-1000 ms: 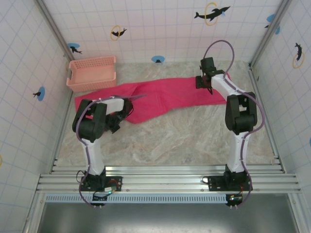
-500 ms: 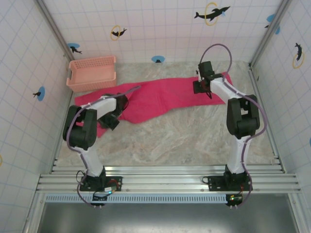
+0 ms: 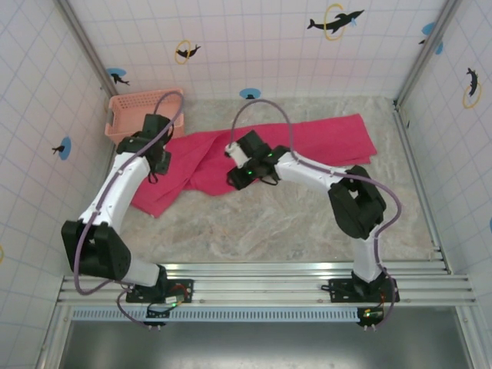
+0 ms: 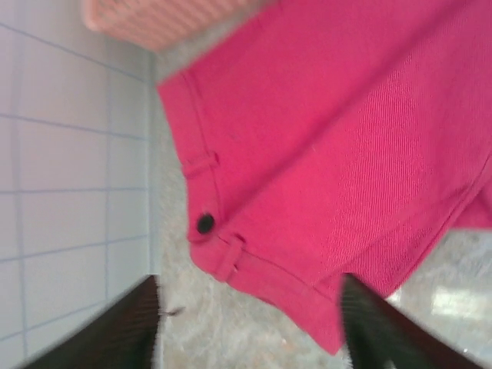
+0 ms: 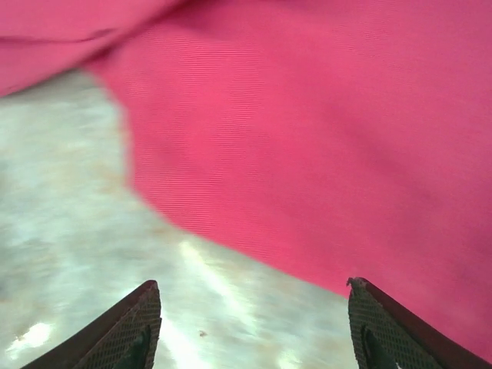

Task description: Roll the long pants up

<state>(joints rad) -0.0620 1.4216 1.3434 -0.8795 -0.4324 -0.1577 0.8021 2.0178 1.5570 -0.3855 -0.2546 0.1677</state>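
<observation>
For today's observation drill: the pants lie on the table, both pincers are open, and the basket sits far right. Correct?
No: the top external view shows the basket far left. The long pants do lie on the table, and the left pincer and right pincer are open.

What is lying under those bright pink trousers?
The long pants lie spread on the marbled table, which shows around them. Anything else beneath the cloth is covered.
</observation>
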